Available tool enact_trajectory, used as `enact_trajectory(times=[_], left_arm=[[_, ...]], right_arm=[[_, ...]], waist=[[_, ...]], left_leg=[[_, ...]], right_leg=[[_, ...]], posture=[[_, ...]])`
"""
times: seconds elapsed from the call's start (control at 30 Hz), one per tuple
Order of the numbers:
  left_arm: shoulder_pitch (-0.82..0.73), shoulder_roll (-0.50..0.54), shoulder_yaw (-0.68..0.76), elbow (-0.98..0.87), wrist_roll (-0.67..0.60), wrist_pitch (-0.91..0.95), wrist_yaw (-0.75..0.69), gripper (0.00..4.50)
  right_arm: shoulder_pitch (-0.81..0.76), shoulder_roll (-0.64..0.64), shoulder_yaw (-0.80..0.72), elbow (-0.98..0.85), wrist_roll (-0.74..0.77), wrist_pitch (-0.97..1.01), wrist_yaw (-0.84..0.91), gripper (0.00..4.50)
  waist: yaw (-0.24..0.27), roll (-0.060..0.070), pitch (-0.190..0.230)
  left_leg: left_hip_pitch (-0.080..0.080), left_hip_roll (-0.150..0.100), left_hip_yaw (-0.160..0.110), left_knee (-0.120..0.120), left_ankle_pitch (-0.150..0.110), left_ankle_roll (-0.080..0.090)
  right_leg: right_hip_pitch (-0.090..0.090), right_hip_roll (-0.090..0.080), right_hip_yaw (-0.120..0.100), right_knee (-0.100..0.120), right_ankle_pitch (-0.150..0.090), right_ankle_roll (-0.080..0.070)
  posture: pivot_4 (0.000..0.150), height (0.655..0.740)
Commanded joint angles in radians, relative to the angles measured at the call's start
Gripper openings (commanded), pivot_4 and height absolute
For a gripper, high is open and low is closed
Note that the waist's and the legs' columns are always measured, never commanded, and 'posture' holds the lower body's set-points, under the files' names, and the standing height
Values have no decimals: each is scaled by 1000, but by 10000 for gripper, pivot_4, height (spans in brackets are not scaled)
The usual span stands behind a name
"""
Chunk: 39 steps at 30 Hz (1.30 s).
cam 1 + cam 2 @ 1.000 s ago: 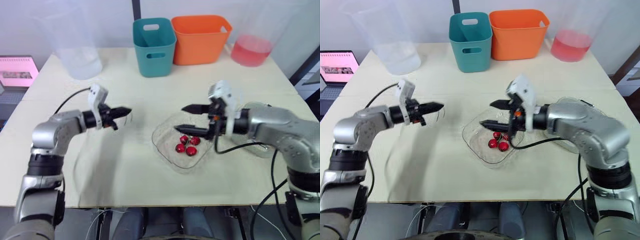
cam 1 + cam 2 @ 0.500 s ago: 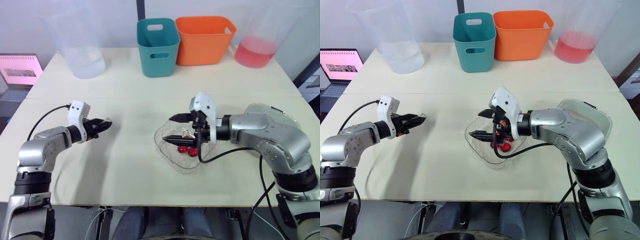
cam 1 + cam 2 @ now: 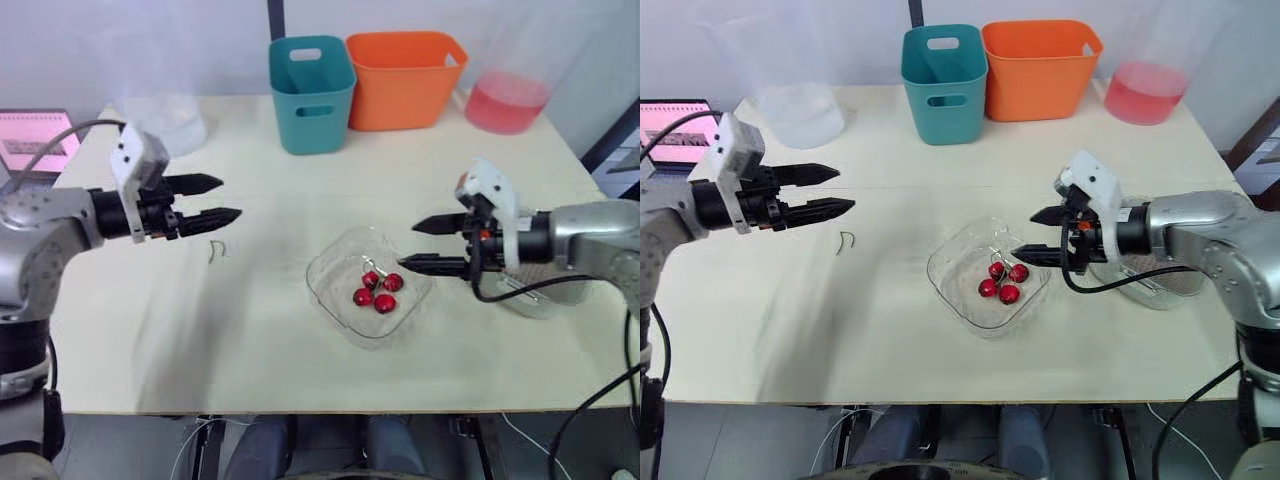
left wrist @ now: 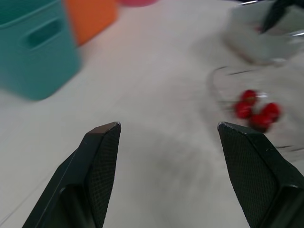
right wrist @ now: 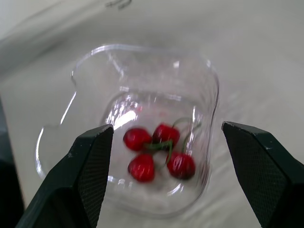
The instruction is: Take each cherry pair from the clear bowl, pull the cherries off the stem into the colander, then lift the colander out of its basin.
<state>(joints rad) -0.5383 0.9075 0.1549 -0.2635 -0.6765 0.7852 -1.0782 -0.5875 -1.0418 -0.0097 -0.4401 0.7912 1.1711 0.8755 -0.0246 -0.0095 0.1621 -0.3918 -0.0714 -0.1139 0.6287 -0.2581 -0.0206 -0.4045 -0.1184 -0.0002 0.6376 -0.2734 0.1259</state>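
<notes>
The clear bowl [image 3: 950, 268] sits mid-table with several red cherries [image 3: 1002, 282] on green stems inside. My right gripper [image 3: 1028, 235] hovers open just off the bowl's right rim, nothing between its fingers; the right wrist view looks down on the cherries [image 5: 156, 149]. My left gripper [image 3: 840, 190] is open and empty above the table's left part, pointing toward the bowl. A bare green stem [image 3: 845, 241] lies on the table just below it. The clear basin with its colander [image 3: 1160, 288] stands at the right, partly hidden by my right forearm.
A teal bin [image 3: 944, 68] and an orange bin [image 3: 1040, 65] stand at the back centre. A container of pink liquid [image 3: 1145, 90] is back right, a large clear jug [image 3: 800, 105] back left. A laptop [image 3: 675, 140] sits off the table's left edge.
My left gripper has opened and risen toward the left, and a bare stem now lies on the table beneath it. My right gripper has drawn back from over the bowl to its right side.
</notes>
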Motion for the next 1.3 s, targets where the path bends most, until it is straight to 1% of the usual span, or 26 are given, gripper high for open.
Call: enact_trajectory(times=[0.03, 0.17, 0.27, 0.43, 0.53, 0.63, 0.73, 0.8, 0.87, 0.9, 1.0, 1.17, 1.3], left_arm=[[5, 26, -49, -113, -71, 50, -58, 34229], [32, 26, -106, -169, -54, 35, -66, 34229], [66, 38, -135, -206, -38, 21, -76, 34229], [101, 44, -148, -242, -36, 13, -75, 34229], [107, 32, -154, -256, -37, 13, -63, 34229], [111, 23, -151, -264, -40, 15, -48, 34229], [119, 23, -144, -271, -42, 15, -35, 34787], [127, 24, -138, -275, -44, 15, -26, 34787], [133, 23, -131, -280, -47, 16, -14, 34787], [136, 23, -128, -281, -49, 17, -10, 34787], [139, 23, -126, -281, -52, 15, -4, 34787], [119, 5, -149, -263, -38, 1, 1, 34787], [95, -17, -159, -244, -35, 2, 14, 34787]], right_arm=[[-48, 23, 58, -39, -24, -4, -14, 39355], [-86, 94, 173, -39, -103, 8, -90, 39355], [-120, 138, 244, -65, -124, 41, -112, 39355], [-183, 139, 401, -67, -222, -18, -63, 39355], [-224, 143, 498, -39, -305, -97, -9, 39355], [-265, 142, 604, 3, -420, -198, 49, 39355], [-285, 165, 630, 62, -476, -231, 73, 30761], [-302, 187, 625, 101, -499, -228, 80, 30761], [-311, 200, 597, 116, -489, -200, 95, 30761], [-312, 197, 587, 112, -482, -193, 109, 30761], [-304, 171, 580, 81, -476, -198, 165, 30761], [-297, 148, 632, 62, -511, -255, 264, 30761], [-314, 155, 709, 127, -608, -355, 333, 30761]], waist=[[-2, 0, 0], [2, 0, 0], [8, 0, 0], [13, 0, 0], [11, 0, 0], [9, 0, 0], [9, 0, 0], [7, 0, 0], [8, 0, 0], [9, 0, 0], [13, 0, 0], [11, 0, 0], [9, 0, 0]], left_leg=[[0, 0, 0, 0, 0, 0], [0, 0, 0, 0, 0, 0], [-1, -1, 0, 1, 0, 0], [-1, -1, -1, 2, 0, 0], [-1, -1, -1, 1, 0, 0], [-1, -1, -1, 1, 0, 0], [-1, -1, -1, 1, 0, 0], [-1, -1, -1, 1, 0, -1], [-1, -1, -1, 1, 1, -2], [-1, -1, -1, 1, 3, -5], [-1, -1, -1, 1, 3, -6], [-1, -1, -1, 1, 3, -5], [-1, -1, -1, 1, 3, -5]], right_leg=[[0, 0, 0, 0, 0, 0], [-1, 0, 0, 1, 0, 0], [-1, 0, 0, 1, 0, 0], [0, 0, 0, 0, 0, 0], [0, 0, 0, -1, 0, 0], [0, 0, 0, -1, 0, 0], [0, 0, 0, 0, 0, 0], [0, 0, 0, 0, 0, 0], [0, 0, 0, 0, 0, 0], [-1, 0, 0, 0, 0, 0], [0, 0, 0, -1, 0, 0], [0, 0, 0, -1, 0, 0], [0, 0, 0, 0, 0, 0]], posture=[[1500, 7400], [1500, 7400], [1500, 7400], [1500, 7400], [1500, 7400], [1500, 7400], [1500, 7400], [1500, 7400], [1500, 7400], [1500, 7400], [1500, 7400], [1500, 7400], [1500, 7400]])
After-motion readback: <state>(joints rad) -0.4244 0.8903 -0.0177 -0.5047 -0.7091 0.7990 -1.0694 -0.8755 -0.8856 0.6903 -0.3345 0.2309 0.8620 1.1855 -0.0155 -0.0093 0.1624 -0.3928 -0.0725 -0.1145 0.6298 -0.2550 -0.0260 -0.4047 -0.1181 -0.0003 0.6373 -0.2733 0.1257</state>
